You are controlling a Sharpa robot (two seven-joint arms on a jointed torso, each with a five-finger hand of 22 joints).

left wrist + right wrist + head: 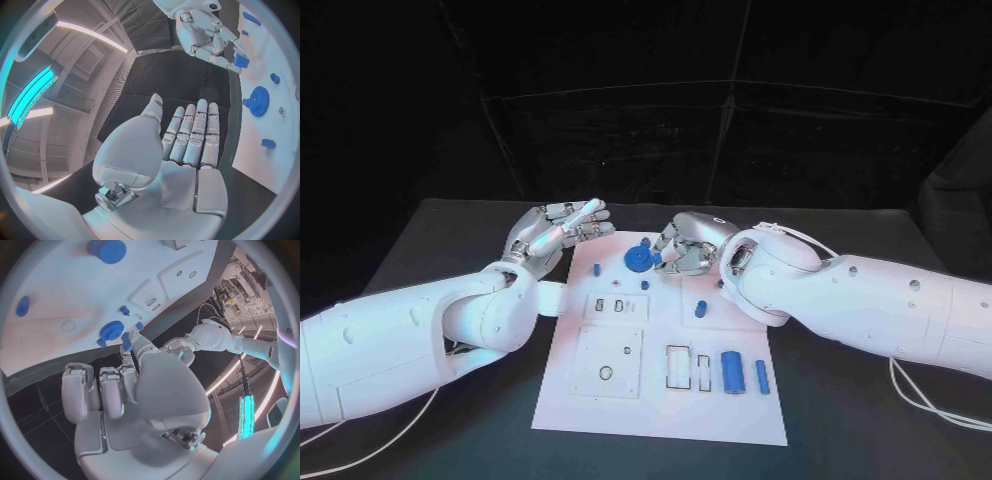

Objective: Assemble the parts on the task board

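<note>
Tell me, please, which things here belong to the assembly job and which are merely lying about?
Belonging to the job:
- task board
- blue gear
- small blue part pinched by the right hand
- blue cylinders lying near the board's front
- left hand, open and raised

Lying about:
- black table only

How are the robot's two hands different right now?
The left silver robot hand holds nothing, fingers stretched out; the right silver robot hand pinches a small blue part. The left one is beside the white task board; the right one is over its far end. Both are silver.
</note>
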